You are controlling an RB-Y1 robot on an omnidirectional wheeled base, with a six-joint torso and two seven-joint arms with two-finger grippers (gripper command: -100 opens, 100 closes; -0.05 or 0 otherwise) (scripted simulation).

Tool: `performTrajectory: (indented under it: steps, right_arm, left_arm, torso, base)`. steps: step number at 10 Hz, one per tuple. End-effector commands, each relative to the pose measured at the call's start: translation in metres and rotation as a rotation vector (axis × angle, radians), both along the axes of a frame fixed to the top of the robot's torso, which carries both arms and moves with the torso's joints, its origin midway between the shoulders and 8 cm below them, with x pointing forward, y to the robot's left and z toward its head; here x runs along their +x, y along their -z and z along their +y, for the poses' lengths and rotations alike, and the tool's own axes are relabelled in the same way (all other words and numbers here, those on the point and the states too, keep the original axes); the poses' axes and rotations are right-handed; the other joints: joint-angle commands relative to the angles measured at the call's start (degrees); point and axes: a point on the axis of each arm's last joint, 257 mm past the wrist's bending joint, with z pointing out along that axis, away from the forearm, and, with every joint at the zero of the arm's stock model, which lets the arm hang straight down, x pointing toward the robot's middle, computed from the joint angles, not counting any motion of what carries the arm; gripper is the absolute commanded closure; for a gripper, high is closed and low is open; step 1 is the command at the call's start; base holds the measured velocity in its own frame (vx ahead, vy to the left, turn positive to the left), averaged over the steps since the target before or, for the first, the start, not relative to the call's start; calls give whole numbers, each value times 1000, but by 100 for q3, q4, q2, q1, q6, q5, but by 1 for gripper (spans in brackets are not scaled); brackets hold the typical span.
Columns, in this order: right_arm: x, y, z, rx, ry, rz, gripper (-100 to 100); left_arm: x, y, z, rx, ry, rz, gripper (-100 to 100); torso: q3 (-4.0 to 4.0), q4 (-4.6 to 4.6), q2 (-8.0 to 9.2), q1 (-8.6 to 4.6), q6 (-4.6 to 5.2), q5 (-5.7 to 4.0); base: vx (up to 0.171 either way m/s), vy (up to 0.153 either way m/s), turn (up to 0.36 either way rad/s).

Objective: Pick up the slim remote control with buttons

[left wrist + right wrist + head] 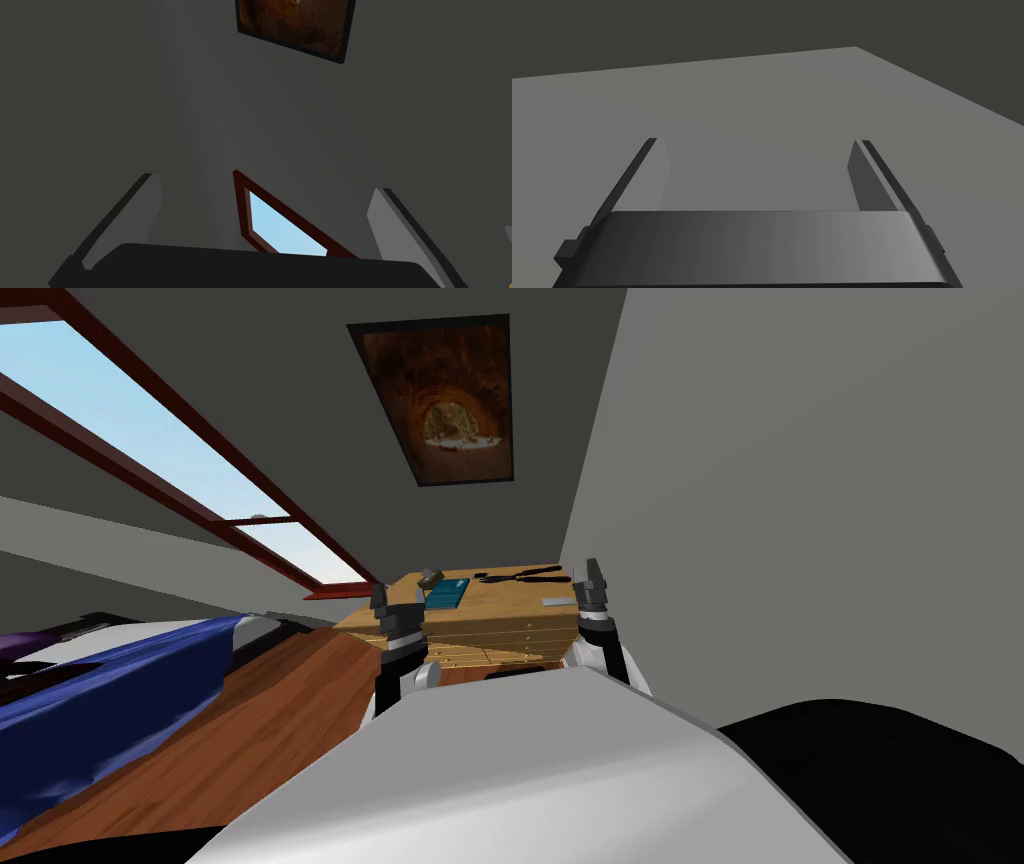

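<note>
You get your brightest light from the window (pixel 120 418), pale blue against the dim grey back wall (pixel 250 348). The side wall (pixel 800 488) reads lighter. The wide head lens rolls the room and splays its lines toward the corners. Both wrist views are dim, flat grey. The body of the right gripper (pixel 758 144) shades from dark to pale.

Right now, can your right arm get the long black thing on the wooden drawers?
Probably not yet. My right gripper is open but points up at the grey wall, and the long black thing lies farther back on the wooden drawers. Nothing blocks the way; I'd likely need to lean in.
</note>
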Motion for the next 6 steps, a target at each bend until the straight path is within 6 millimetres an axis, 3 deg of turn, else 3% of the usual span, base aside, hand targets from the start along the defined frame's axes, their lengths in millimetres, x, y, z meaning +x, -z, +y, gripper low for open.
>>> performTrajectory:
  steps: [1,4,6]
  right_arm:
    - [0,5,5,-15,-26,17,-100]
    - [1,27,19,-39,-105,82,-100]
    - [2,53,28,-47,-165,152,-100]
  left_arm:
    - [0,0,0,0,0,0,0]
    - [0,0,0,0,0,0,0]
    - [0,0,0,0,0,0,0]
  torso:
    - [0,0,0,0,0,0]
    - [18,6,31,29,0,6]
    - [26,10,45,34,-1,8]
  base:
    - [-20,19,17]
    - [-89,78,31]
    - [-102,88,65]
